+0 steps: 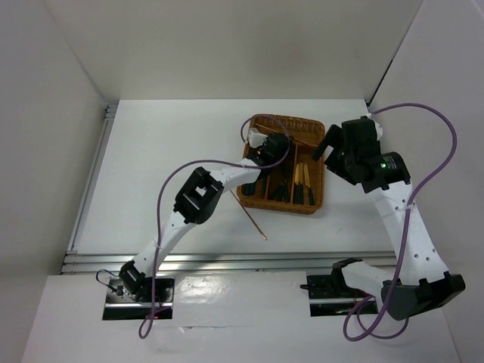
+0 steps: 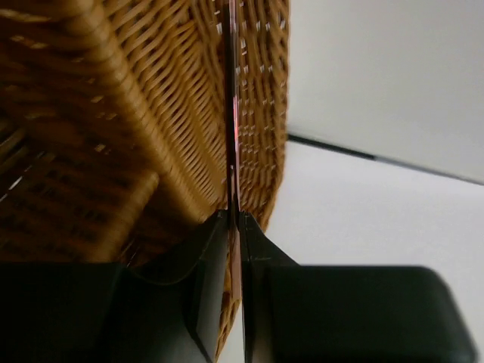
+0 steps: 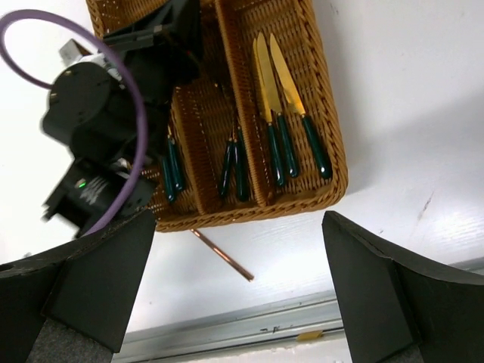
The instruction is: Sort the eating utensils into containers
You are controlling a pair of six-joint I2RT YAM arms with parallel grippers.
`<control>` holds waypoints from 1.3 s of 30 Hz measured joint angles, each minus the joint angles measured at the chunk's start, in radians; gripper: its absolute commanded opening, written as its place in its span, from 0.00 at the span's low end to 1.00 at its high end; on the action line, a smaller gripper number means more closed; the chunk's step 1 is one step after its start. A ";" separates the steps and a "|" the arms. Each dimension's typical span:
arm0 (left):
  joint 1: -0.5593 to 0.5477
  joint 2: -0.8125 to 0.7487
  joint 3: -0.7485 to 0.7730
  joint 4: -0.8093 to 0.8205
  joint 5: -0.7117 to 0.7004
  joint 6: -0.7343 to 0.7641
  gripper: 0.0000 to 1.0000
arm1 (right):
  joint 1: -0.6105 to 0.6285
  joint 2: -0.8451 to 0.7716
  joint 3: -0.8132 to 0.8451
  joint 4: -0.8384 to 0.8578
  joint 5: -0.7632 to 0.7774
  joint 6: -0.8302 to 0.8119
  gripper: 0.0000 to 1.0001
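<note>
Left claw (image 2: 234, 223): pressed almost together and pinching a thin reddish-brown chopstick (image 2: 233, 113). It sits low, close against the woven wall of the wicker tray (image 2: 151, 98).
Right claw (image 3: 238, 227): spread wide and holding nothing. It hangs above the right side of the tray.
Pinched chopstick: it runs straight out from between the fingers along the weave. I cannot tell if its tip touches the wicker.
Second chopstick (image 1: 253, 219): it lies flat on the white table (image 1: 166, 166), outside the tray and near its front rim.
Knives (image 3: 283, 113): three lie side by side in the right compartment, with the gold blades toward the far end.
Other utensils (image 3: 234, 162): dark handles lie in the middle and left compartments. The left arm (image 3: 98, 113) hides most of the heads.
Risk, release: if the stick is let go while tilted, I think it may rest across a divider or the rim and not drop into a compartment.
Risk, grip: the stick is thin and round, so it may turn or slide in the pinch.
Risk, tray: the tray looks light, and a finger pushing its wall may shift it.
Risk, arms: both claws are near the same tray and may collide.
Risk, later pick: the stick on the table is flat and thin, so the fingers may push it away.
Writing: no brand or label can be read. A small yellow tag (image 3: 306, 334) on the metal rail is too small to read.
</note>
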 measured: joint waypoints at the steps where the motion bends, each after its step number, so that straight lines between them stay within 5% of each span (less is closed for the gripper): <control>1: -0.001 0.023 0.005 0.024 -0.013 -0.026 0.31 | 0.000 -0.003 0.000 -0.005 -0.007 0.003 1.00; 9: -0.001 0.066 0.078 0.062 -0.084 -0.065 0.64 | 0.000 -0.010 0.000 -0.030 -0.044 0.021 1.00; 18: 0.015 -0.072 -0.067 0.018 -0.028 0.037 0.70 | 0.000 -0.010 0.007 -0.037 -0.047 0.020 1.00; 24: 0.051 -0.473 -0.338 -0.108 0.139 0.244 0.72 | 0.000 -0.008 0.071 -0.041 0.005 0.010 1.00; 32: 0.103 -0.861 -0.305 -0.465 0.334 0.477 0.70 | -0.002 0.004 0.081 -0.034 0.049 -0.011 1.00; 39: 0.039 -0.974 -0.665 -0.763 0.365 0.477 0.67 | -0.002 0.036 0.071 -0.031 0.055 -0.017 1.00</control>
